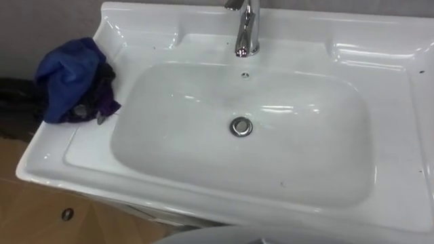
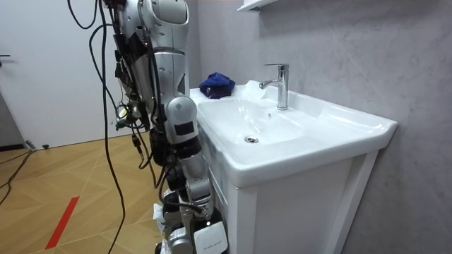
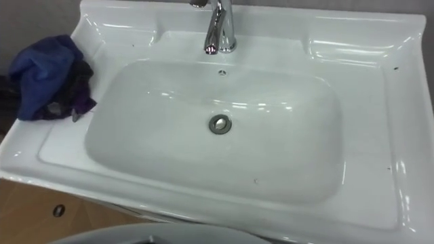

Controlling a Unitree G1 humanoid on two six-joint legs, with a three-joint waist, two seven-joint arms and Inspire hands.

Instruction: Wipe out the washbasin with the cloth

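Blue cloth (image 1: 71, 78) bunched on basin (image 1: 407, 102) ledge; right robot hand (image 2: 188, 223) low, grip unreadable.

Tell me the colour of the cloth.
The cloth is blue with dark purple parts; clearest in the left eye view.

The white basin (image 1: 393, 74) carries a crumpled blue cloth (image 1: 71, 78) on its left ledge, just beside the bowl. A chrome faucet (image 1: 247, 30) stands upright at the far middle, and a round drain (image 1: 241, 127) sits in the bowl's floor.
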